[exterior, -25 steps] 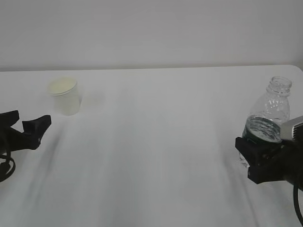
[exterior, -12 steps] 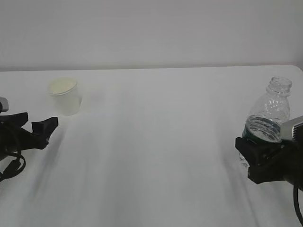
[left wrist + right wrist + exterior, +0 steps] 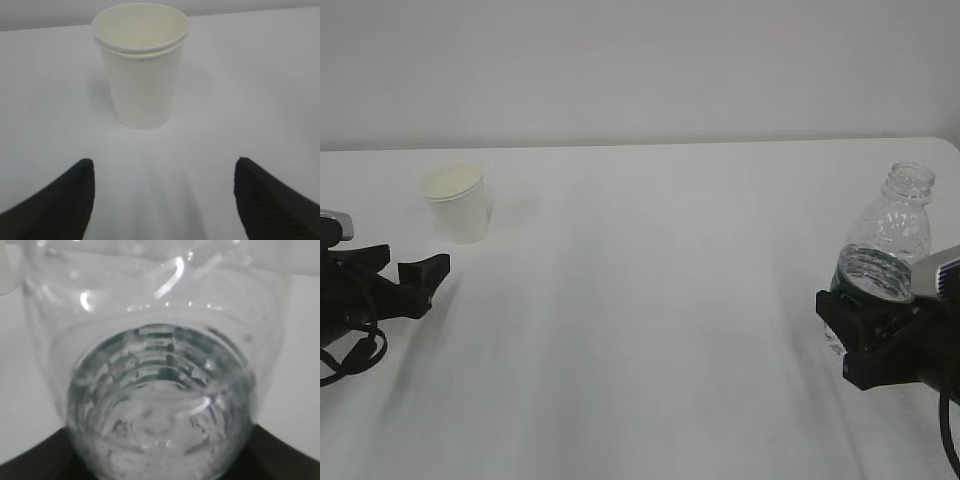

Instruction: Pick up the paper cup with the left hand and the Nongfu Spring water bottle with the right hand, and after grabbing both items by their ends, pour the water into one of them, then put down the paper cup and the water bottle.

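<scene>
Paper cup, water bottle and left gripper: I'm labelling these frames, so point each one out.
paper cup [image 3: 141, 85], left wrist view, on its side wall.
water bottle [image 3: 898, 225], exterior view, on its clear shoulder.
left gripper [image 3: 408, 262], exterior view, midway between its fingertips.

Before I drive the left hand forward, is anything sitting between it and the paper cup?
Nothing visible. The left hand is open, with the paper cup upright and centred ahead of its fingers; only bare table lies between them. The water bottle is far off in the right hand.
</scene>
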Action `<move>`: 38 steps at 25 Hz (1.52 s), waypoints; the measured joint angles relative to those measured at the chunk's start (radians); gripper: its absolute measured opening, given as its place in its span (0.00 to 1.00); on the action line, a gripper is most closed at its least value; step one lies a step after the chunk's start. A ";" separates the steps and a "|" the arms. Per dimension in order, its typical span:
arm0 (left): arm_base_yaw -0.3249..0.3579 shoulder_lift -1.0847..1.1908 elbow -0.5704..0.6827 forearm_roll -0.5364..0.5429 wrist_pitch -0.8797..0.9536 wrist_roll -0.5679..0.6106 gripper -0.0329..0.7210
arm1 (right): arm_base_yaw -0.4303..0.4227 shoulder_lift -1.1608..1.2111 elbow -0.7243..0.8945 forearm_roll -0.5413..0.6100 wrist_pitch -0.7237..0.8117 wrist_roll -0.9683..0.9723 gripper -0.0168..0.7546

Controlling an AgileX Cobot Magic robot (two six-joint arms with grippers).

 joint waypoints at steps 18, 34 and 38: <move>0.000 0.085 -0.157 0.028 0.000 -0.048 0.85 | 0.000 0.000 0.000 -0.002 0.000 0.000 0.60; 0.000 0.157 -0.241 0.043 0.000 -0.050 0.85 | 0.000 0.000 0.000 -0.002 0.000 0.000 0.60; 0.000 0.157 -0.241 0.027 0.000 -0.050 0.85 | 0.000 0.000 0.000 -0.002 0.000 0.000 0.60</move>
